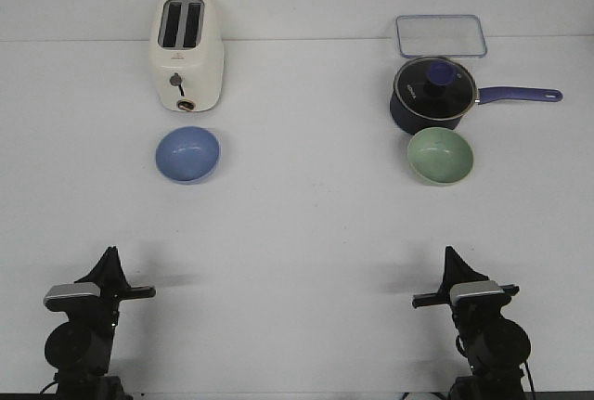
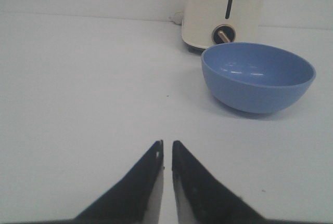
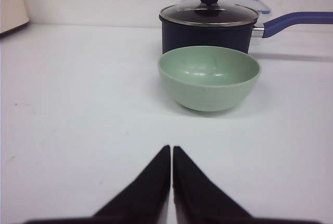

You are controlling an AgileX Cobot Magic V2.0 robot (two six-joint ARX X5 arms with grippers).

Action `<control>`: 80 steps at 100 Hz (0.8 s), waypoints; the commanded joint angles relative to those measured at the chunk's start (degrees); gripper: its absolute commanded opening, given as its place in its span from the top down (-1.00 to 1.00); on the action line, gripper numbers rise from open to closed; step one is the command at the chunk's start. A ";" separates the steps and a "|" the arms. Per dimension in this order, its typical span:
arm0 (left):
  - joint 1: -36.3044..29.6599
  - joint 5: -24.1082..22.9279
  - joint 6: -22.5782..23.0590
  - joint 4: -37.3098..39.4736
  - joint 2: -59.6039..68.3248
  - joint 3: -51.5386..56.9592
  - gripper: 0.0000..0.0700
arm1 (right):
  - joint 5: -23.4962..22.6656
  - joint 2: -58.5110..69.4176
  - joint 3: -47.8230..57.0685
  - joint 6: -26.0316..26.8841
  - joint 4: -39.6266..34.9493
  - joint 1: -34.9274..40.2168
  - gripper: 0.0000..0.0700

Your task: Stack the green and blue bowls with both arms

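Blue bowl [image 2: 258, 76] is in the left wrist view, green bowl [image 3: 208, 77] the right.

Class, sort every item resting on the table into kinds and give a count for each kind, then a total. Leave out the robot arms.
Bowls: 2, the blue bowl and the green bowl
Toasters: 1, the cream toaster
Pots: 1, the dark navy pot with its glass lid on
Clear containers: 1, the rectangular container behind the pot
Total: 5

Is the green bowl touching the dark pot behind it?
Cannot tell. In the front view the green bowl overlaps the pot; the right wrist view also shows no clear gap or contact.
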 commanded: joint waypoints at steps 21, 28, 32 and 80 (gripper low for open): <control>0.13 0.17 -0.13 0.83 -0.11 -1.16 0.96 | 0.00 -0.02 -0.13 0.42 0.76 0.09 0.97; 0.13 0.17 -0.15 0.83 -0.11 -1.16 0.96 | 0.00 -0.02 -0.13 0.42 0.76 0.09 0.97; 0.13 0.17 -0.15 0.83 -0.11 -1.16 0.96 | 0.00 -0.02 -0.13 0.42 0.76 0.09 0.97; 0.13 0.17 -0.15 0.83 -0.11 -1.16 0.96 | -1.27 -0.02 -0.13 4.92 0.76 0.17 0.97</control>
